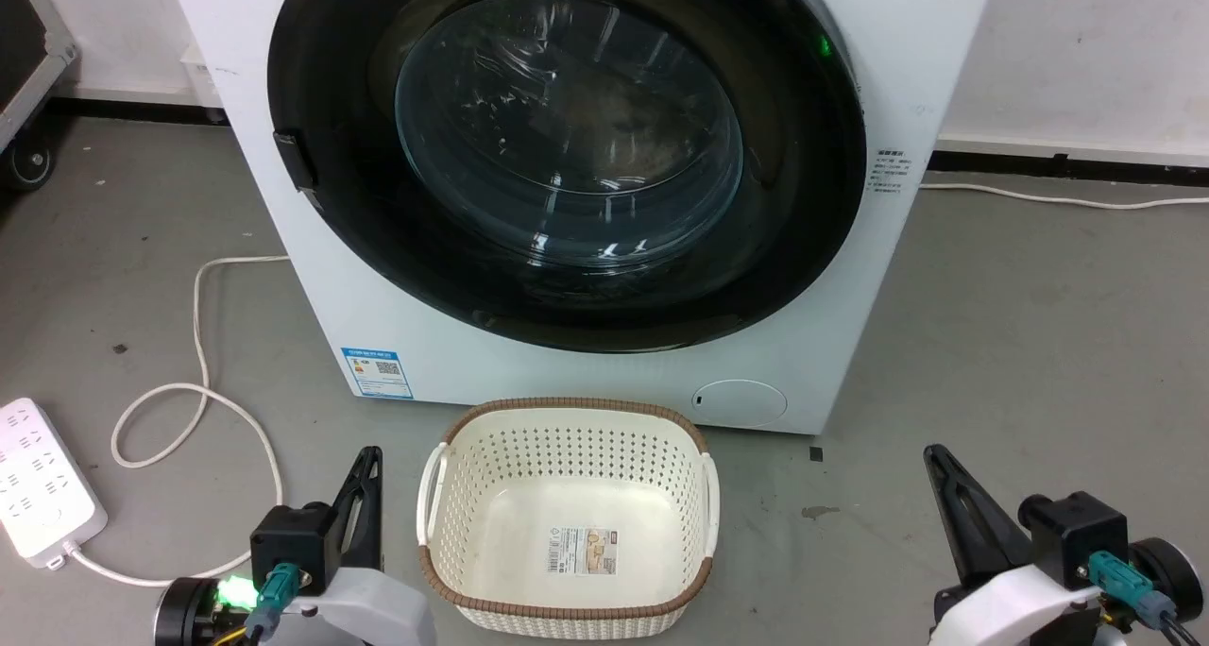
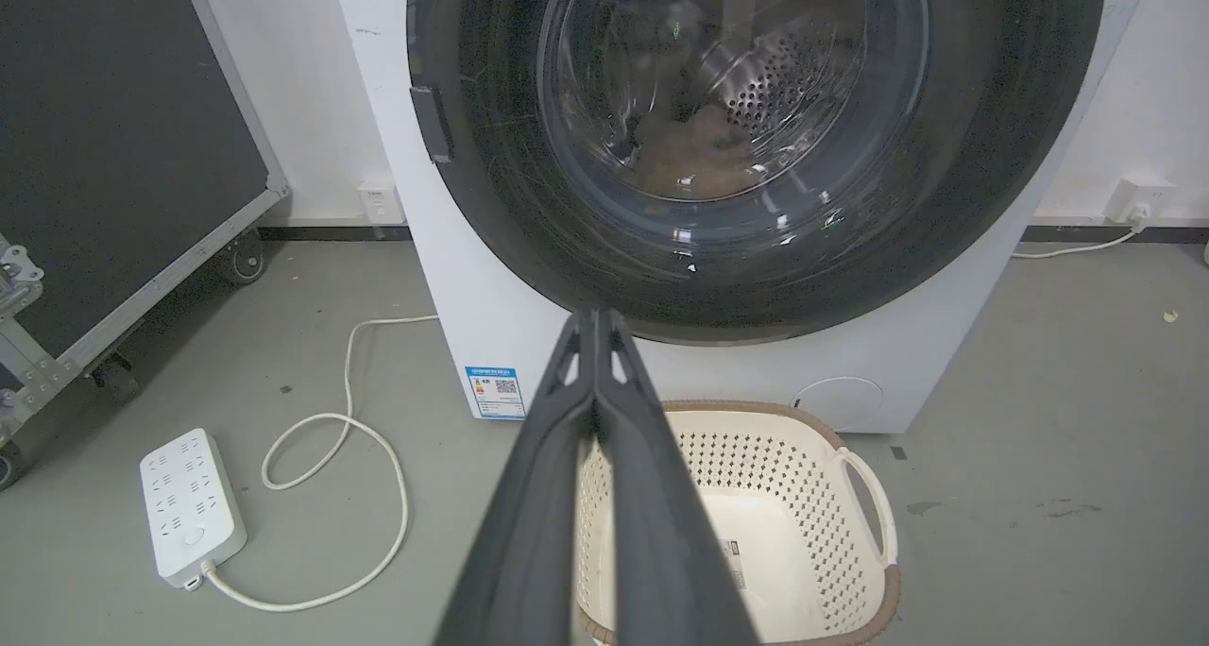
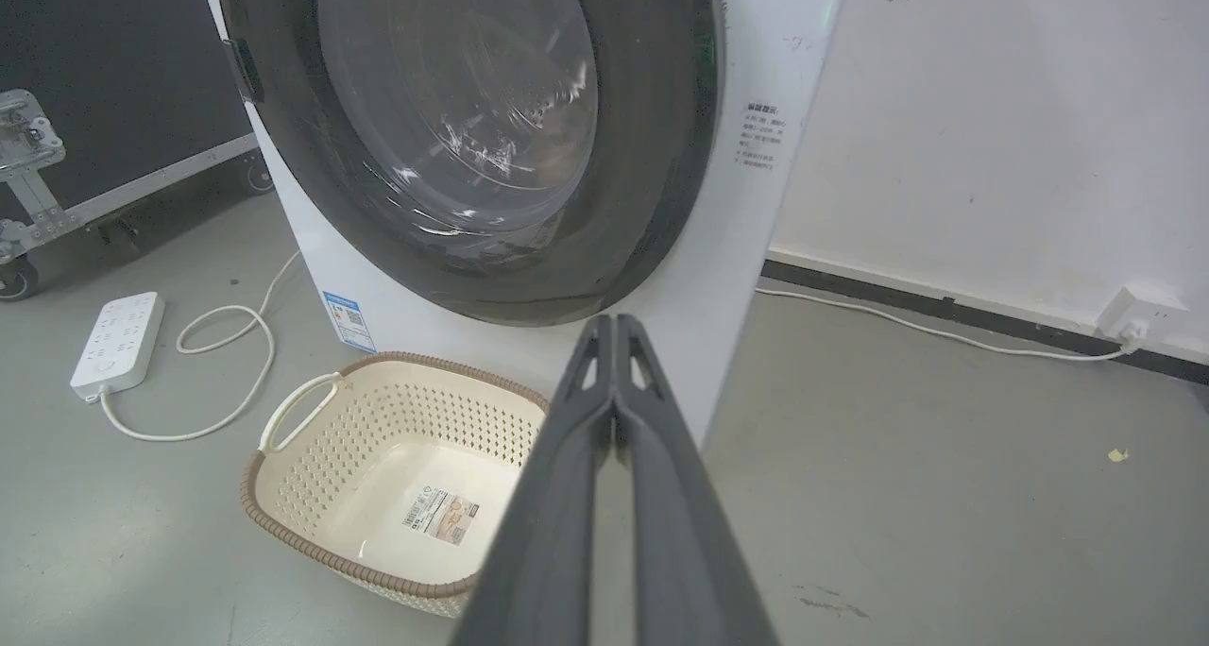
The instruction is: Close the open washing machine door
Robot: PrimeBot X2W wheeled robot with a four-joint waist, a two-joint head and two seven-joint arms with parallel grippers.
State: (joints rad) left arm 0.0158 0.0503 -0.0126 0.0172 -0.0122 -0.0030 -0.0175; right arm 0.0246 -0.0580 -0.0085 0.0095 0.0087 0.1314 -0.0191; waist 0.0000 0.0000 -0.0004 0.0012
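The washing machine (image 1: 529, 372) is a white front-loader facing me. Its round black-rimmed washing machine door (image 1: 567, 145) stands slightly ajar, with the glass bowl over the drum and a small black latch tab on its left rim. Through the door glass (image 2: 737, 108) I see the perforated drum and something brownish inside. The door (image 3: 453, 127) looks ajar from the right side too. My left gripper (image 1: 368, 459) is low at the left, shut and empty, well short of the machine. My right gripper (image 1: 935, 457) is low at the right, also shut and empty.
A cream perforated basket with a brown rim (image 1: 567, 408) stands on the floor right before the machine, between my arms. A white power strip (image 1: 38, 481) and its looping cable (image 1: 198, 344) lie at the left. A black wheeled case (image 2: 113, 155) stands far left.
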